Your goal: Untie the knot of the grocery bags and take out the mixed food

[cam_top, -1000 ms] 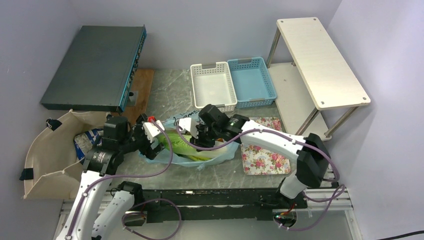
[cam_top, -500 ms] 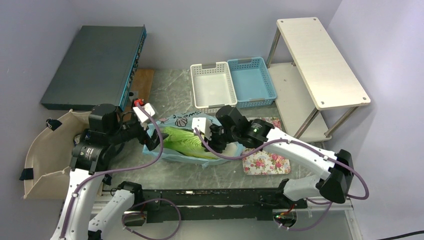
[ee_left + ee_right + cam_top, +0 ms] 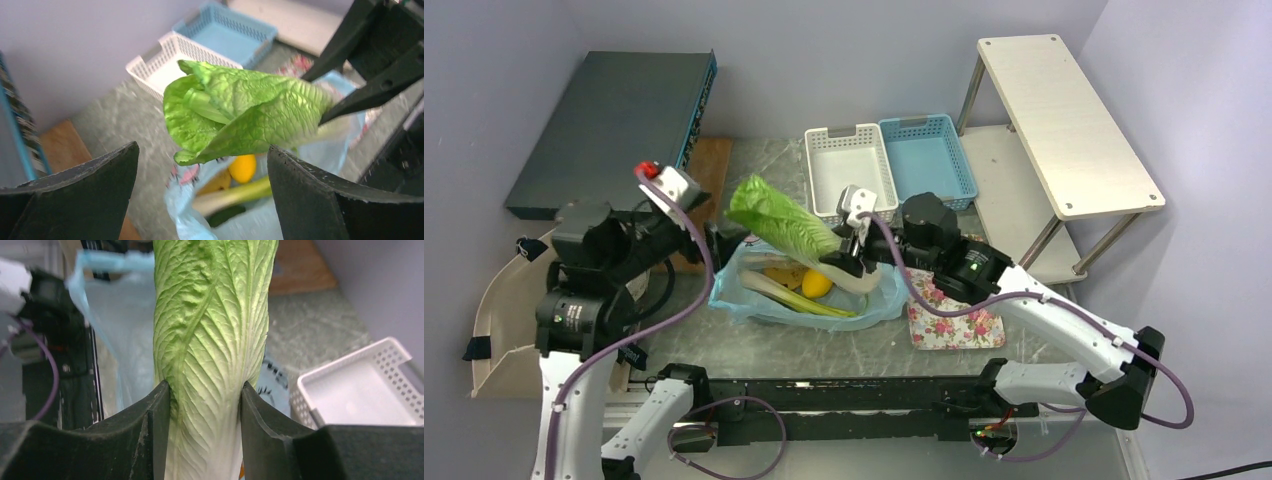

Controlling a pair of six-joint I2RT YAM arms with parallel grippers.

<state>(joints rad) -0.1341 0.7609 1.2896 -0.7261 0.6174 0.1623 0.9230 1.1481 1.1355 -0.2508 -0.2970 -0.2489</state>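
My right gripper (image 3: 849, 262) is shut on the white stem of the pale-green napa cabbage (image 3: 782, 218) and holds it tilted in the air above the light-blue plastic bag (image 3: 879, 300); the right wrist view shows the fingers (image 3: 155, 420) pressed on the cabbage (image 3: 210, 335). The bag lies open on the table, and no knot shows. Inside it lie a long green stalk (image 3: 809, 303), a round orange-yellow piece (image 3: 816, 284) and a brown piece (image 3: 784, 274). My left gripper (image 3: 709, 240) is open and empty, left of the bag, facing the cabbage (image 3: 245, 115). The beige canvas tote (image 3: 504, 310) lies at the far left.
A white basket (image 3: 849, 180) and a blue basket (image 3: 929, 160) stand behind the bag. A floral tray (image 3: 949, 315) lies to the bag's right. A dark flat box (image 3: 614, 130) and a wooden board (image 3: 709, 175) are at back left, a white shelf (image 3: 1064, 120) at right.
My right gripper has lifted the napa cabbage up out of the blue bag. My left gripper has drawn back up from the bag's left edge.
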